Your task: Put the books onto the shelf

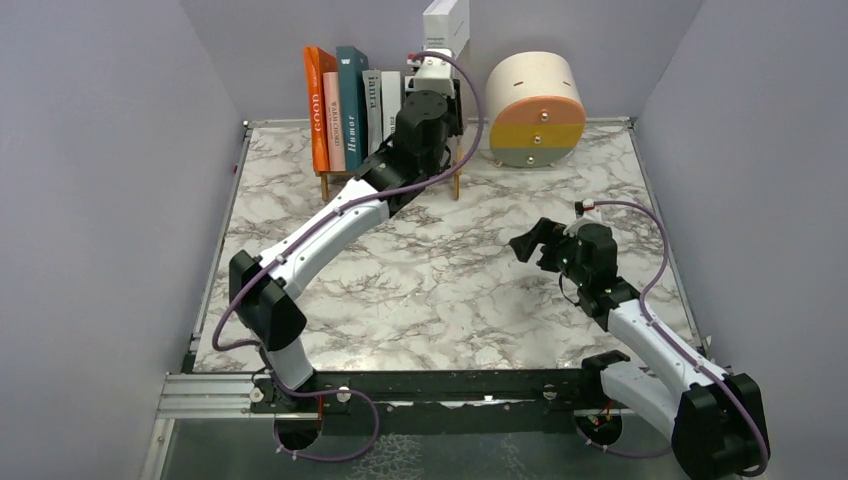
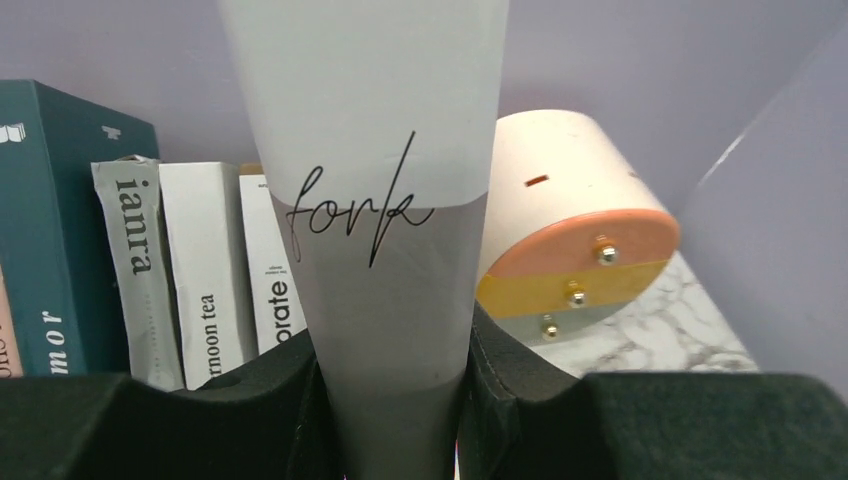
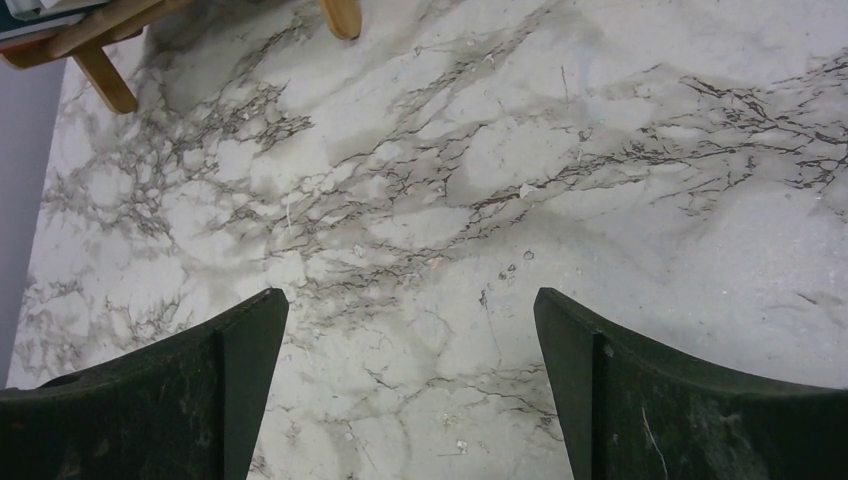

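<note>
Round drawer unit (image 1: 537, 108) just beside shelf (image 1: 323, 185)

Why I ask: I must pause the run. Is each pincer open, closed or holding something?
Left pincer: closed on the white book.
Right pincer: open, holding nothing.

place: robot lab booth | evidence: lilac partition walls (image 1: 95, 200), marble-print tabletop (image 1: 450, 295)

Soft even light, faint shadows
</note>
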You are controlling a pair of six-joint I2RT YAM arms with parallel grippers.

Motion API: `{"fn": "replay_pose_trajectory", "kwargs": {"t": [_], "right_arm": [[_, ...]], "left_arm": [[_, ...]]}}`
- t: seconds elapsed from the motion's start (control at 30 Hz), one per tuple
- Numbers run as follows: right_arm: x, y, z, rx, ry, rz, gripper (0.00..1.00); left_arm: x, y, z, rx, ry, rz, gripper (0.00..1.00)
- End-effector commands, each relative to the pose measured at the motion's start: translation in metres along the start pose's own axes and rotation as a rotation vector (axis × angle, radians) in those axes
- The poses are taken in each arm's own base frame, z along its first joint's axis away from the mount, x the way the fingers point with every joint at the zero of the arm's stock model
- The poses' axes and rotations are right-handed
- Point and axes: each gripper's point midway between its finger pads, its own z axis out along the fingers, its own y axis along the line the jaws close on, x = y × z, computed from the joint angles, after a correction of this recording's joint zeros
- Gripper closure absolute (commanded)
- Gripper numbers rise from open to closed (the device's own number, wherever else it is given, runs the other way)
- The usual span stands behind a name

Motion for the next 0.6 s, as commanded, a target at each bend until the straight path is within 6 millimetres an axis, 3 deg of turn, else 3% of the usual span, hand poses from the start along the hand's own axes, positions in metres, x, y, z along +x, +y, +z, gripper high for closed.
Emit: {"fn": "replay_pose_trajectory", "kwargs": {"t": [0.0, 0.57], "right_arm": [[0.000, 0.006, 0.001, -0.037, -0.004, -0.018, 0.07], [0.001, 0.009, 0.003, -0.056, 0.005, -0.021, 0.07]], "left_arm": [[0.017, 0.015, 0.021, -0.148, 0.002, 0.134, 1.00], [0.044, 0.031, 0.035, -0.282, 0.001, 0.203, 1.00]]}}
